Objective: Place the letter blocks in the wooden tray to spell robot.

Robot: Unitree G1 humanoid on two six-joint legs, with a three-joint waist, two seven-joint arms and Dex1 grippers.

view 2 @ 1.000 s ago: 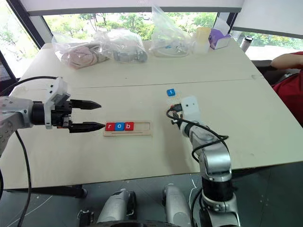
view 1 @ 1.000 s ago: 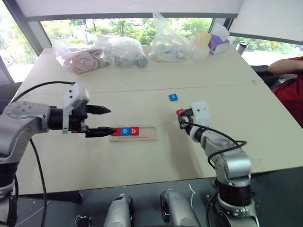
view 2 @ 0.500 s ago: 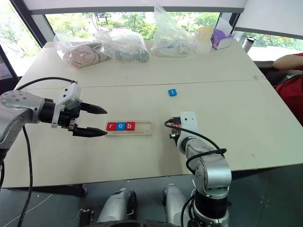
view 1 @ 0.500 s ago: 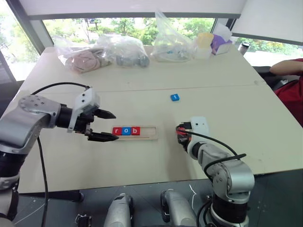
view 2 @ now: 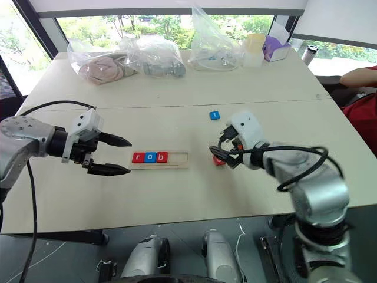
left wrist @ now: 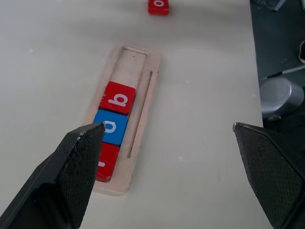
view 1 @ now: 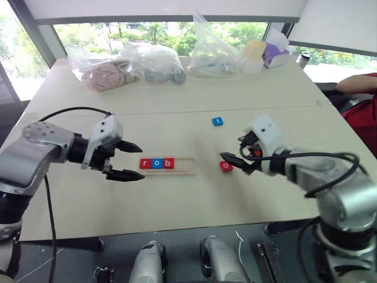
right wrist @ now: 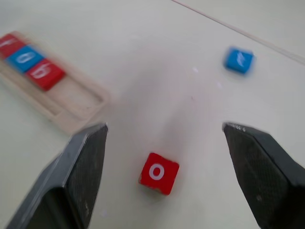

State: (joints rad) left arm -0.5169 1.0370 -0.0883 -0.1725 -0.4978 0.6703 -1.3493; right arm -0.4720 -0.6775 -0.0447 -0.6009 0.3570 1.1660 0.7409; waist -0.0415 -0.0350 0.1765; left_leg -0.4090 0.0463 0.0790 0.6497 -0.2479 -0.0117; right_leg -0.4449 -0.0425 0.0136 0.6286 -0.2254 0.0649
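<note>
- The worktop (view 1: 177,200) is carrying everything, a wide pale surface running back toward the windows.
- Three clear plastic bags (view 1: 153,62) are sitting in a row along its far edge, with a pale yellow cup (view 1: 252,54) and a purple-and-white item beside them.
- A person's red sleeve (view 1: 360,88) is resting at the right edge of the worktop.
- The left gripper (view 1: 131,160) is hovering just to the left of the tray's left end, pointing to the right, its two black fingers (left wrist: 76,162) standing wide apart and holding nothing.
- The right gripper (view 1: 234,152) is hanging above the worktop to the right of the tray, its fingers (right wrist: 83,164) spread apart and empty, with the loose red tile lying on the worktop between them in the right wrist view.
- The wooden tray (view 1: 184,165) is lying flat near the middle of the worktop, its long side running left to right.
- Three letter blocks are sitting in the tray's left part, touching one another: a red r (view 1: 145,163), a blue o (view 1: 156,163) and a red b (view 1: 168,163); the right part of the tray is bare wood.
- A red o block (view 1: 226,166) is lying on the worktop just right of the tray, outside it.
- A blue t block (view 1: 217,121) is lying farther back on the worktop, well apart from the tray.
</note>
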